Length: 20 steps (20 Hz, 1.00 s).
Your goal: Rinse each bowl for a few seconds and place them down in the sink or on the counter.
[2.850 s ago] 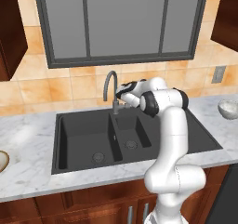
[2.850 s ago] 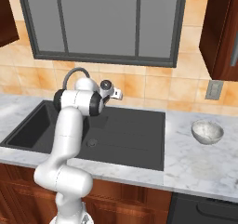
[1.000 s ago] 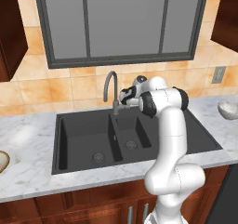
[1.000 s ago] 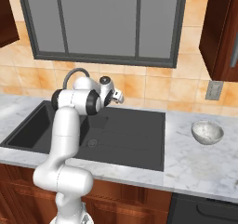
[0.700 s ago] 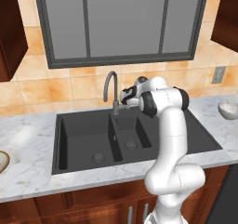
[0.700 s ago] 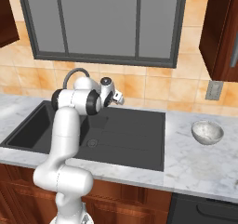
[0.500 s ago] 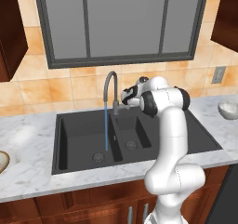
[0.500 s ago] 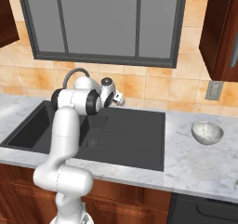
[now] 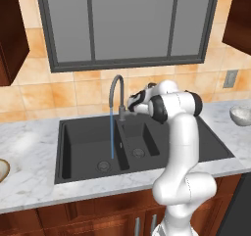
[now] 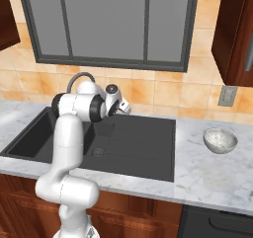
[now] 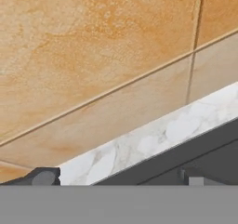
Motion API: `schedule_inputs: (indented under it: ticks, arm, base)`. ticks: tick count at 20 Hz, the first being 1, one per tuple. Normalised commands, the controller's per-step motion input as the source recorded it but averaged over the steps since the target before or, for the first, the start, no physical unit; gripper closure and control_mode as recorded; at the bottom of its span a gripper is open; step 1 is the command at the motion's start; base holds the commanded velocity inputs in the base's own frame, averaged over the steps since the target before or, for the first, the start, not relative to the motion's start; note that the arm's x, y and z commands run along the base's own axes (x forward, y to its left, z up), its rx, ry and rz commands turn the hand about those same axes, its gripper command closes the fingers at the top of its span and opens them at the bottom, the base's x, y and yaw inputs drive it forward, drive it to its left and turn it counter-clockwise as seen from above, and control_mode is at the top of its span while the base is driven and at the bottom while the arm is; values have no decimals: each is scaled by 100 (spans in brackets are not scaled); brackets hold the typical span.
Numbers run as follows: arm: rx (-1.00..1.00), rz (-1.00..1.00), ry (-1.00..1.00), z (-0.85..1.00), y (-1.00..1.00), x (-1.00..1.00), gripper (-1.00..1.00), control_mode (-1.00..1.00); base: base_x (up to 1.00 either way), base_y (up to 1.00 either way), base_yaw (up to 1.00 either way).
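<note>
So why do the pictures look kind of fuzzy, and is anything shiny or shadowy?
Left base view: soft and a bit blurry all over, with a pale sheen on the counter left of the sink. Right base view: the speckled bowl casts a faint shadow on the marble. Hand view: the wall tiles up close look smeared and grainy.

matt black sink [image 9: 88, 137], veined marble counter [image 9: 29, 152]
</note>
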Motion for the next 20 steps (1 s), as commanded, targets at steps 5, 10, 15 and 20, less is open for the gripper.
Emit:
schedule_inputs:
  ticks: [5, 10, 15, 20]
  arm:
    - [16, 8, -18, 70, -71, -20, -100, -100]
    - [14, 6, -14, 94, -47, -16, -100, -100]
    - [11, 2, -8, 100, -48, -13, -100, -100]
    - [13, 0, -7, 99, -56, -8, -100, -100]
  base:
    - [0, 0, 0]
    - [0, 0, 0]
    - [0, 0, 0]
    - [0, 0, 0]
